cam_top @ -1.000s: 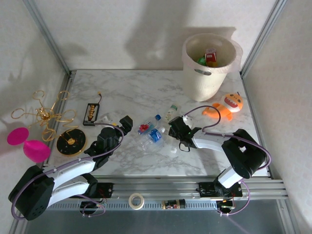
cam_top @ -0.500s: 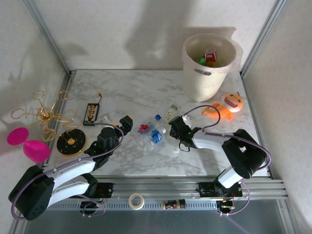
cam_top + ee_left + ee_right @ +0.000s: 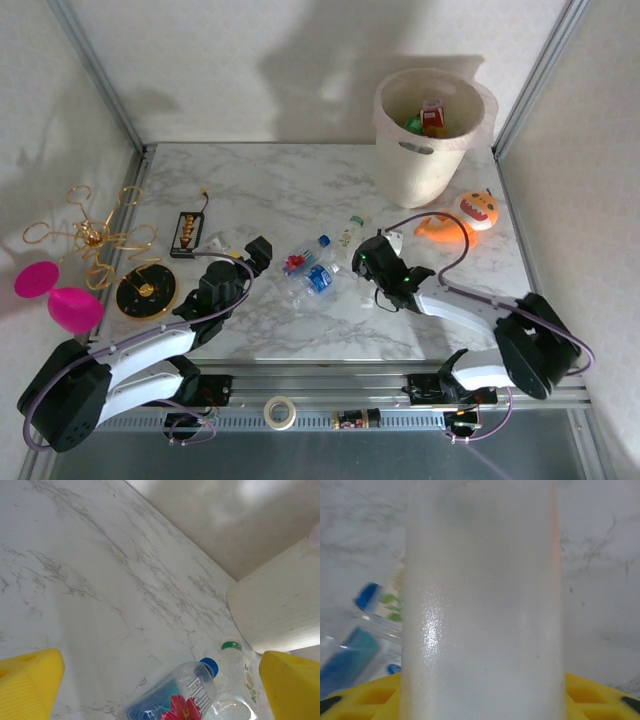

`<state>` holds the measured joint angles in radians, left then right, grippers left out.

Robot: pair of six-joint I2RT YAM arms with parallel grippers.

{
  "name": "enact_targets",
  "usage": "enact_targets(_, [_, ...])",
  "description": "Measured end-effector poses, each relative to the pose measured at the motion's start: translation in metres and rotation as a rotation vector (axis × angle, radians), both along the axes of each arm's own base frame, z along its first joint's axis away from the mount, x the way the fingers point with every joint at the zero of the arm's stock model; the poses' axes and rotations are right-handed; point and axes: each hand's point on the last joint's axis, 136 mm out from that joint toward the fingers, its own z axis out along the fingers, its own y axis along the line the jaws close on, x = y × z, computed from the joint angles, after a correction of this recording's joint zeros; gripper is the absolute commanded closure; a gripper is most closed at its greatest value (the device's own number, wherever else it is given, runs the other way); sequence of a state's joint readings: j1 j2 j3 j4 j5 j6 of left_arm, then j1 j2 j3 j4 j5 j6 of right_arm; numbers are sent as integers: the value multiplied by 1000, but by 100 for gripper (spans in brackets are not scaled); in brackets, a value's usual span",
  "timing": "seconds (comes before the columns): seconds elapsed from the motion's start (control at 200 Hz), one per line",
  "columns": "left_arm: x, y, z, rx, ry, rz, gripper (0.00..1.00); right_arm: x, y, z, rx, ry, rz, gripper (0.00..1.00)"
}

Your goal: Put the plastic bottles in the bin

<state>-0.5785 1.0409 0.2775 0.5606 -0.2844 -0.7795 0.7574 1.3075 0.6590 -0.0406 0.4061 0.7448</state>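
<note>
Both arms start at the near edge of the counter (image 3: 260,180) and stay low over it. The left arm (image 3: 150,350) lies stretched forward and to the right with its forearm almost flat. The left tool (image 3: 258,250) points toward the middle of the counter. In its wrist view the two yellow fingers (image 3: 30,685) stand wide apart, gripping nothing. The right arm (image 3: 465,308) folds at an elbow far out on the right, and its forearm runs leftward, close to the surface. The right tool (image 3: 365,262) sits near the middle, its yellow fingers (image 3: 365,700) closed on either side of a clear bottle (image 3: 480,605).
</note>
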Motion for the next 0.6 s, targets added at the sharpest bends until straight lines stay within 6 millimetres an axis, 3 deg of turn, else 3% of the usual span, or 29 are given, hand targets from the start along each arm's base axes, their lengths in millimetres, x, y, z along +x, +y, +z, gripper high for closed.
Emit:
enact_targets(0.275, [3, -3, -5, 1, 6, -5, 1, 12, -2, 90, 23, -246, 50, 55])
enact_targets(0.426, [4, -3, -5, -3, 4, -8, 0, 28, -1, 151, 40, -396, 53, 55])
enact_targets(0.601, [4, -3, -6, -5, 7, -14, 0, 47, -9, 207, 34, -540, 36, 55])
